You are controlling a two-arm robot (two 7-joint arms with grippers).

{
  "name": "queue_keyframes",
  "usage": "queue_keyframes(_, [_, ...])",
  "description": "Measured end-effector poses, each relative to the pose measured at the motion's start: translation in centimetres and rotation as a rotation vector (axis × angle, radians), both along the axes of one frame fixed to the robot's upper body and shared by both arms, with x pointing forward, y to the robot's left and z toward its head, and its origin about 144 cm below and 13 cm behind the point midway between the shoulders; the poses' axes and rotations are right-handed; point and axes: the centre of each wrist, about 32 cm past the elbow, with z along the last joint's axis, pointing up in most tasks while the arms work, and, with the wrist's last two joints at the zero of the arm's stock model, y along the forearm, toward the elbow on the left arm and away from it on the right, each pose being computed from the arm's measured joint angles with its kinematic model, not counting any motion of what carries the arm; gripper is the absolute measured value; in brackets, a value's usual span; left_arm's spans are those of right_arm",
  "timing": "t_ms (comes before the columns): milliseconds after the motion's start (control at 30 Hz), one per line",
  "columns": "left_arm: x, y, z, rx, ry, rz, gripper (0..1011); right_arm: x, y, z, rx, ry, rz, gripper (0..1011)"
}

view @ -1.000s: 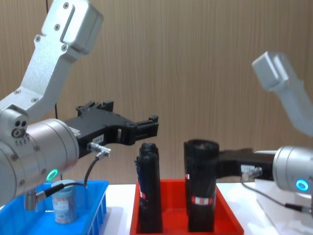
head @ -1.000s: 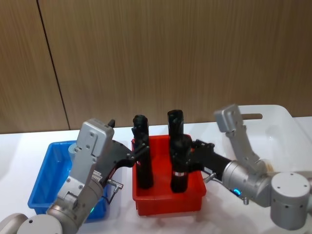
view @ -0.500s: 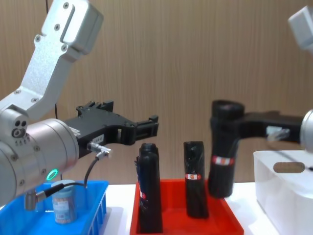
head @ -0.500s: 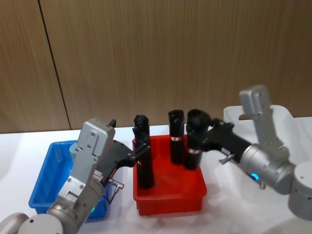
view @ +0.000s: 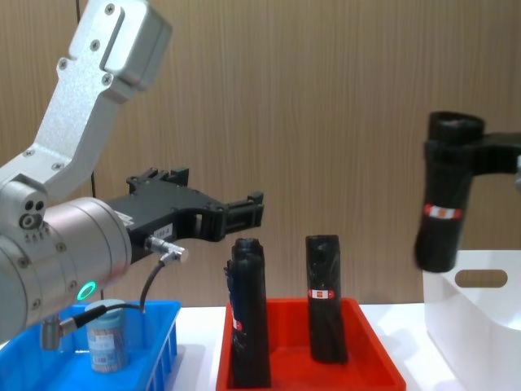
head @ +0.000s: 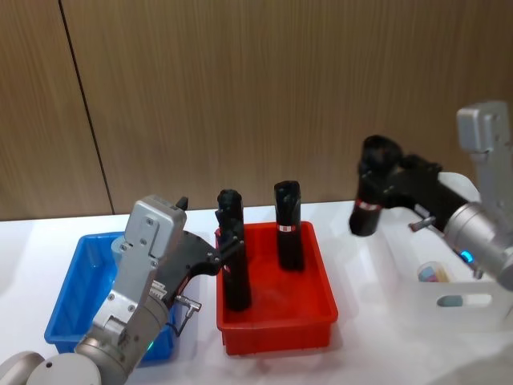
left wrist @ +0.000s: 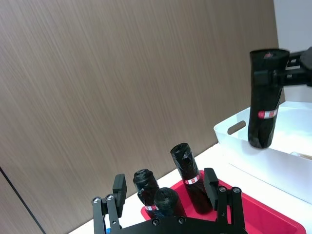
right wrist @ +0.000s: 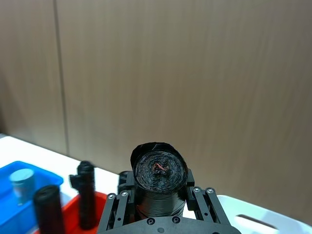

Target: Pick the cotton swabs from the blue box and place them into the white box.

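Cotton swabs (view: 107, 336) stand in the blue box (head: 84, 277), one jar just under the left tool (view: 244, 213), which hangs above with its fingers apart and nothing between them. Past it, three black rolls (head: 288, 226) stand upright in the red tray (head: 276, 309). Farther right, the right tool (right wrist: 160, 204) is clamped on a fourth black roll (view: 444, 195), held over the near rim of the white box (view: 480, 305). I'd say it should clear that rim and lower the roll gently, still upright, before letting go.

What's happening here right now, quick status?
Right gripper shut on black roll, held above white box edge. Left gripper open, near red tray. Cotton swabs in blue box.
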Motion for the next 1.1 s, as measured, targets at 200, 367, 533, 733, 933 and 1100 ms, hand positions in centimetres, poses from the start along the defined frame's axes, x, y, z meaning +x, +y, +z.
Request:
queue_keyframes(200, [0.0,0.0,0.0,0.0,0.0,0.0,1004,0.4,-1.5,0.3,-0.011,-0.005,-0.058,544])
queue_keyframes(367, [0.0,0.0,0.0,0.0,0.0,0.0,1004,1.0,-2.5,0.1,-0.023,0.008,-0.098,544])
queue_keyframes(533, [0.0,0.0,0.0,0.0,0.0,0.0,1004,1.6,-3.2,-0.4,-0.036,0.029,-0.129,544])
queue_keyframes(733, [0.0,0.0,0.0,0.0,0.0,0.0,1004,2.5,-3.9,-1.5,-0.053,0.063,-0.165,544])
queue_keyframes(933, [0.0,0.0,0.0,0.0,0.0,0.0,1004,3.5,-4.3,-2.7,-0.062,0.088,-0.192,544])
queue_keyframes(1100, [0.0,0.0,0.0,0.0,0.0,0.0,1004,4.2,-4.5,-3.5,-0.068,0.1,-0.211,544])
